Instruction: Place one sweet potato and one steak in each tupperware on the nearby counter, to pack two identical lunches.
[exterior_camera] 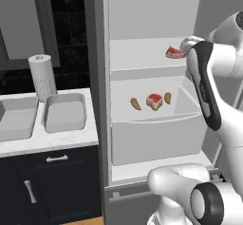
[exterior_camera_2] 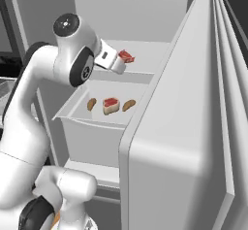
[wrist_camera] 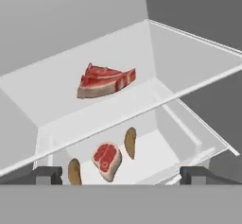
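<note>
Above the fridge drawer [exterior_camera: 156,138], the pincer [wrist_camera: 120,176] hangs released, facing the shelf steak [wrist_camera: 106,81], likely approaching it. Inside that drawer: another steak [exterior_camera: 154,101] between two sweet potatoes [exterior_camera: 135,104]. Left of it, both tupperware [exterior_camera: 64,112] wait on the surface [exterior_camera: 47,141].

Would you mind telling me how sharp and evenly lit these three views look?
Hand view: flat, even light, upper steak crisp, no visible shadow beneath it. Left base view: paper towel roll and tupperware slightly soft, no glare. Right base view: fridge door smoothly shaded, no highlights.
</note>
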Robot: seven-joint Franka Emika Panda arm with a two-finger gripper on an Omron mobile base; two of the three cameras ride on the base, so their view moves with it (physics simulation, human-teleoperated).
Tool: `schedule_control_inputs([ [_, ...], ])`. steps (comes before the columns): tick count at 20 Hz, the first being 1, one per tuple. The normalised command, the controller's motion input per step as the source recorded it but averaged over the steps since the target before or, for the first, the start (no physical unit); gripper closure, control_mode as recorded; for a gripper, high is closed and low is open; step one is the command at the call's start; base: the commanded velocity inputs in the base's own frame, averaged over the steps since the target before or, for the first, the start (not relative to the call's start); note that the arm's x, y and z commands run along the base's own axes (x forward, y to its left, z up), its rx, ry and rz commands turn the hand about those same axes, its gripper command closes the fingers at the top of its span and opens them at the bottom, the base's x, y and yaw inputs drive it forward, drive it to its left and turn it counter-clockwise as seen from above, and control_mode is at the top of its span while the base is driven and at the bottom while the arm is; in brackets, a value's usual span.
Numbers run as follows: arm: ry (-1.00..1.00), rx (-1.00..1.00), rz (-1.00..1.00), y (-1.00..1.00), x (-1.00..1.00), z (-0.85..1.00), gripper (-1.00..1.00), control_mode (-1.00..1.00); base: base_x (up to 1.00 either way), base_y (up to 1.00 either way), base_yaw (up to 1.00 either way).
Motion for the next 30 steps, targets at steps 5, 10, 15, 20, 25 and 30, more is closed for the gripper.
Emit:
schedule_control_inputs([
  [5,0.04,0.14,-0.01,-0.38,0.97,0.00,-1.00,-1.00,0.00,0.00,0.00],
  [10,0.10,0.10,0.06,-0.01,1.00,0.00,-1.00,-1.00,0.00,0.00,0.00],
  [15,0.14,0.04,0.11,0.00,0.92,-0.09,-1.00,-1.00,0.00,0.00,0.00],
  [20,0.14,0.00,0.04,0.00,0.37,-0.23,-1.00,-1.00,0.00,0.00,0.00],
  [25,0.02,0.00,0.00,0.00,0.08,-0.43,-1.00,-1.00,0.00,0.00,0.00],
  [30,0.00,0.00,0.00,0.01,-0.16,-0.19,-1.00,-1.00,0.00,0.00,0.00],
])
